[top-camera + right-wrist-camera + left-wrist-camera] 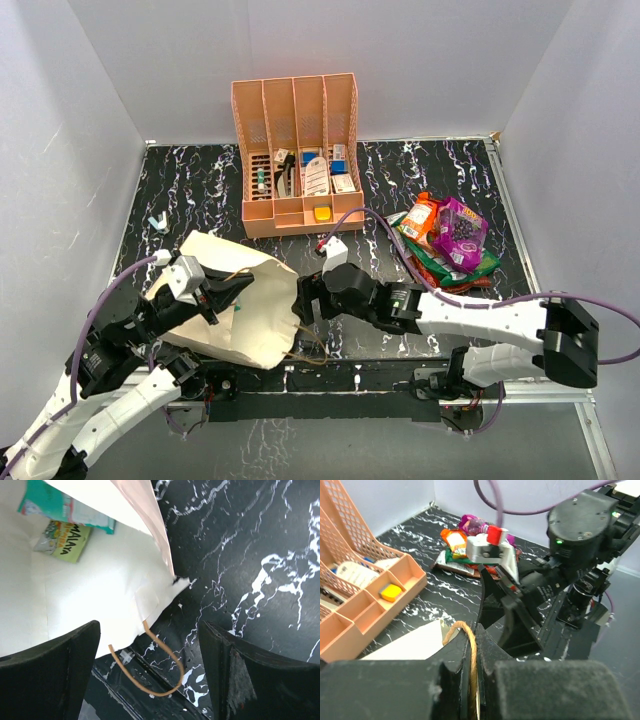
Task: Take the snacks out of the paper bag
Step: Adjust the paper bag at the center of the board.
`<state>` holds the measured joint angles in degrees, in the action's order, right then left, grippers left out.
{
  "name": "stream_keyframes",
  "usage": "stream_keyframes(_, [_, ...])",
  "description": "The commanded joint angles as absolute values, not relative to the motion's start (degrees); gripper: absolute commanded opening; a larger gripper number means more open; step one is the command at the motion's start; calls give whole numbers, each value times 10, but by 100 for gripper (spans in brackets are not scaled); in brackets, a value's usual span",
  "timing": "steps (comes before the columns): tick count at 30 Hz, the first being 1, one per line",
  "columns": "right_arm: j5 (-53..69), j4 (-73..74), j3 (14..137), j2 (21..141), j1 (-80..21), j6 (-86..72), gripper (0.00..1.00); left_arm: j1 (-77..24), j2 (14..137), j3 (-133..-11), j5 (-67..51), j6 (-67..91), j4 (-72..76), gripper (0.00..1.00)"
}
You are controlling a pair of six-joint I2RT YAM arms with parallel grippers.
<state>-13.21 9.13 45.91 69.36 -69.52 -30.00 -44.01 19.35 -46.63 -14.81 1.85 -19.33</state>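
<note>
The fingers (385, 690) of the left gripper (473, 672) are being held fully closed, and a brown cord handle (470, 640) of the paper bag (240, 315) is being pinched between them. The fingers (52, 665) of the right gripper (150, 630) are being held wide apart, and nothing is being gripped by them. They are being positioned at the open mouth of the bag, above its second cord handle (167, 672), which is lying on the table (260, 555).

The bag is being supported on its side at the near left of the table, mouth toward the right gripper. Deep inside it, a teal-white packet (65, 507) and a green packet (62, 539) are being shown just beside each other. Further snacks (450, 240) are being shown piled at the right of the table, well apart from the bag. A peach organizer (296, 150) is being shown at the far edge.
</note>
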Motion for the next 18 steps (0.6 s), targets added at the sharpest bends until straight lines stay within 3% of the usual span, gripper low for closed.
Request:
stream_keyframes(1, [-129, -63, 426, 686, -761, -148, 83, -443, 167, -476, -162, 85, -242, 0])
stream_keyframes(11, [-172, -391, 398, 850, -840, 1, 72, -443, 93, -460, -139, 163, -275, 0])
stream_keyframes(15, [-200, -460, 437, 949, -840, 0, 56, -443, 97, -437, -154, 195, -262, 0])
stream_keyframes(18, [-144, -523, 455, 1006, -854, -1, 53, -443, 106, -430, -157, 219, -265, 0])
